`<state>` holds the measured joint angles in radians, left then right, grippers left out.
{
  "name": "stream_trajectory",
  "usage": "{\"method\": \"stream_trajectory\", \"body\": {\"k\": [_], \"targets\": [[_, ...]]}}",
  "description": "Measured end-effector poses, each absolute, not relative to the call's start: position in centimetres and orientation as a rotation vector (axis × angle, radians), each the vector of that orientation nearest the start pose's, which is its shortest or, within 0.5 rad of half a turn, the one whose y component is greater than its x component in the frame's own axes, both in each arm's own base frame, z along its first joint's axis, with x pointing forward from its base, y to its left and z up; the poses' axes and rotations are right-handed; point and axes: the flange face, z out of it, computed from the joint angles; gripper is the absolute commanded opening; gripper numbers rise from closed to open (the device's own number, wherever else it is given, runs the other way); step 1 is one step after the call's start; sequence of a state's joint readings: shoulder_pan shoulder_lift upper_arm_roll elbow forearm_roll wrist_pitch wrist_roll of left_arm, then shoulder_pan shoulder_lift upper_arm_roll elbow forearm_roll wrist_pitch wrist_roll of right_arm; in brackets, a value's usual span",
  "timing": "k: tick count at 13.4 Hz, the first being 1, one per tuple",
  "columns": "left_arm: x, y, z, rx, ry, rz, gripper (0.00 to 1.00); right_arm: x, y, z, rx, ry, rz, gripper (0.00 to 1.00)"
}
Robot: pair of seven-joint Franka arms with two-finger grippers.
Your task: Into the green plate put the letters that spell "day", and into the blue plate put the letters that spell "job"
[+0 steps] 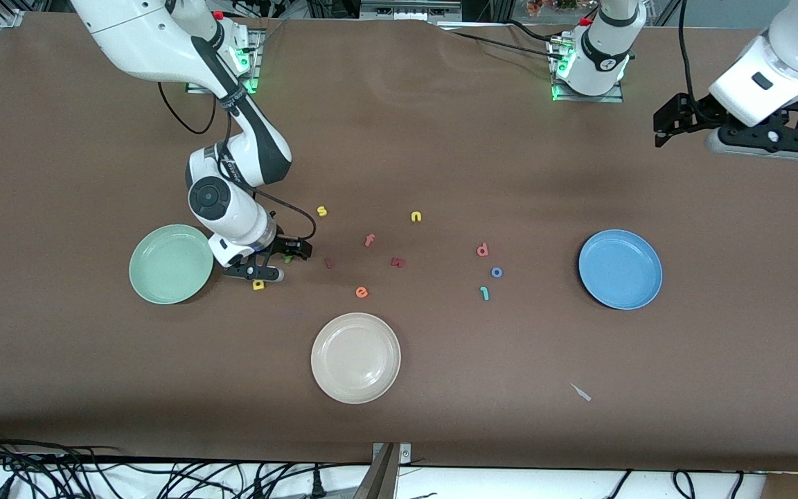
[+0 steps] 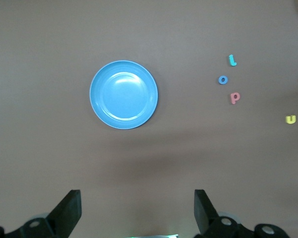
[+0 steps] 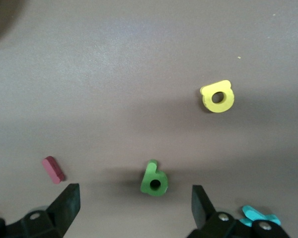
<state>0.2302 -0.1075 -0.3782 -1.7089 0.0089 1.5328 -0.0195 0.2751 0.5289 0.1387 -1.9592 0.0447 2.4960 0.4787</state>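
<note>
My right gripper (image 1: 264, 265) hangs low over the table beside the green plate (image 1: 171, 263), open. In the right wrist view the dark green letter (image 3: 154, 178) lies on the table just off the open right gripper's (image 3: 135, 203) tips, touching neither finger. The yellow "a" (image 3: 218, 96) lies near it, and the teal "y" (image 3: 258, 216) peeks out by one finger. The salmon letter (image 1: 482, 250), blue "o" (image 1: 497, 272) and teal "j" (image 1: 485, 293) lie toward the blue plate (image 1: 620, 269). My left gripper (image 1: 763, 144) waits high at its end of the table, open and empty (image 2: 137, 208).
A cream plate (image 1: 355, 357) sits nearest the front camera. Loose letters lie mid-table: yellow "s" (image 1: 322, 211), yellow "n" (image 1: 415, 217), salmon "f" (image 1: 369, 240), orange "e" (image 1: 361, 292), and two dark red pieces (image 1: 329, 263) (image 1: 397, 262). A small white scrap (image 1: 581, 392) lies near the front edge.
</note>
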Motion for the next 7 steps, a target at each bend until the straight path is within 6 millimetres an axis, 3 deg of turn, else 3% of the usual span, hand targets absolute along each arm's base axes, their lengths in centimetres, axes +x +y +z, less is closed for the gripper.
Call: {"method": "stream_trajectory", "body": {"k": [7], "targets": [[51.9, -6.3, 61.9, -3.082, 0.129, 0.021, 1.0, 56.1, 24.3, 19.4, -3.074, 0.146, 0.071, 0.88]]}}
